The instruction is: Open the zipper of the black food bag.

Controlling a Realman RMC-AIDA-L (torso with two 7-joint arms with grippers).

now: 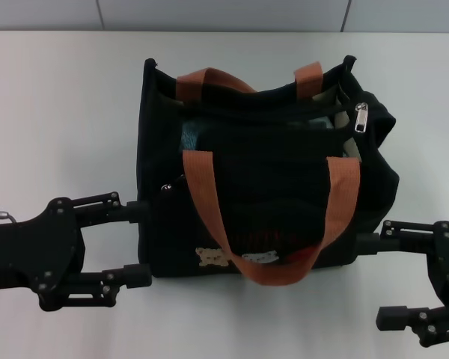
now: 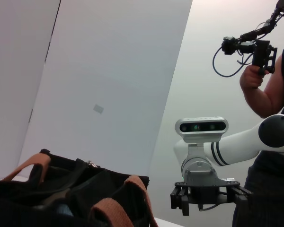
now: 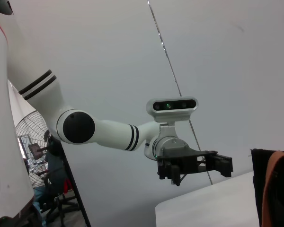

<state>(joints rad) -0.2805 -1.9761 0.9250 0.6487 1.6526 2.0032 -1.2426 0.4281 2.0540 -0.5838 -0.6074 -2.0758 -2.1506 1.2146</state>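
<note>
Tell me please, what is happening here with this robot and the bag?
A two-armed robot is working on a black food bag standing on a white table. The left tool sits open at the bag's left side, the right tool open at its right side. Neither grips anything. The zipper pull rests at the bag's far right corner, and the top gapes, showing the inside.

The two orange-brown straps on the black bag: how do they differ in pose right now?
The near strap droops in a long loop down the front of the black food bag, past the bear patch. The far strap lies as a low arch along the back rim, mostly hidden behind it. Both share the same webbing and colour, and neither pincer touches them.
</note>
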